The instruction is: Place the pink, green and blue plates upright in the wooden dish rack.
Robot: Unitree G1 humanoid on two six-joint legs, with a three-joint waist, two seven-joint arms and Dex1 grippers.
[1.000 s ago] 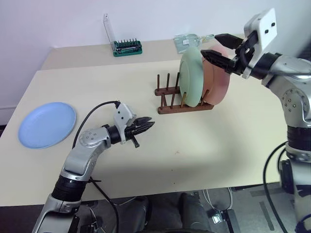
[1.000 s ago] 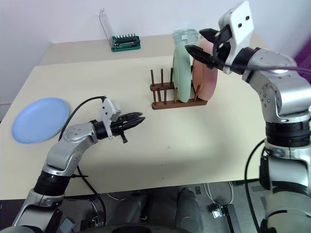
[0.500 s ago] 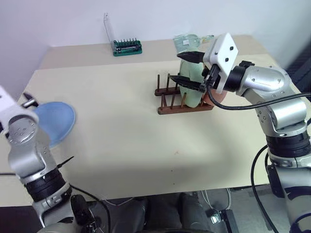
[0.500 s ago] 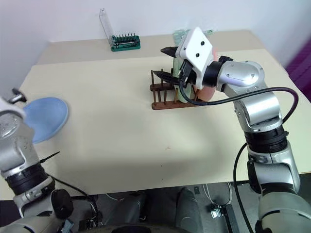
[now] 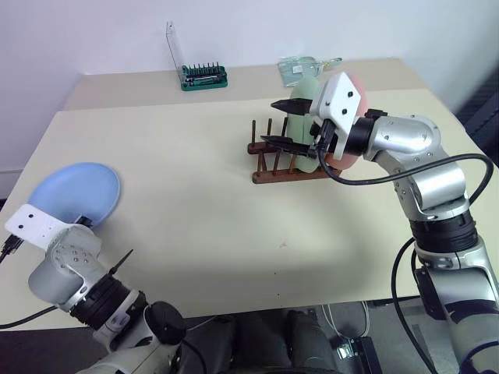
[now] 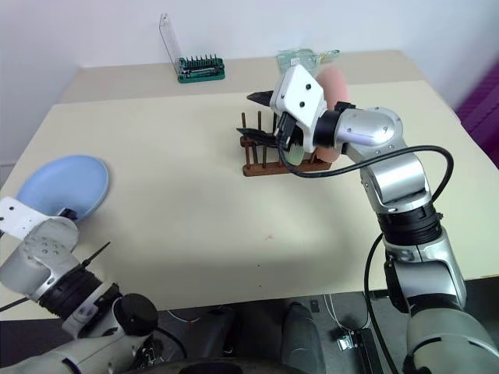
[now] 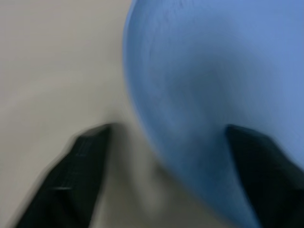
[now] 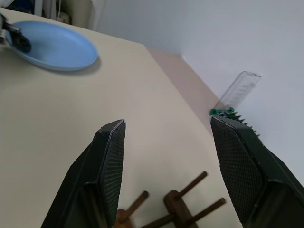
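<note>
The blue plate (image 5: 74,195) lies flat at the table's left. My left gripper (image 7: 168,128) is open at its near rim, one finger over the plate (image 7: 204,95) and one over the table. The green plate (image 5: 302,89) and pink plate (image 6: 335,82) stand upright in the wooden dish rack (image 5: 292,173). My right gripper (image 5: 273,122) hovers open and empty above the rack's free pegs (image 8: 185,190), left of the green plate, pointing toward the blue plate (image 8: 52,45).
A green-based bit holder with a clear lid (image 5: 204,75) stands at the table's back edge. A clear plastic item (image 5: 300,68) lies behind the rack. The wall runs close behind the table.
My left arm swung from the table's middle out to the blue plate's rim. My right gripper left the pink plate's top and came down and left, over the rack's free pegs.
</note>
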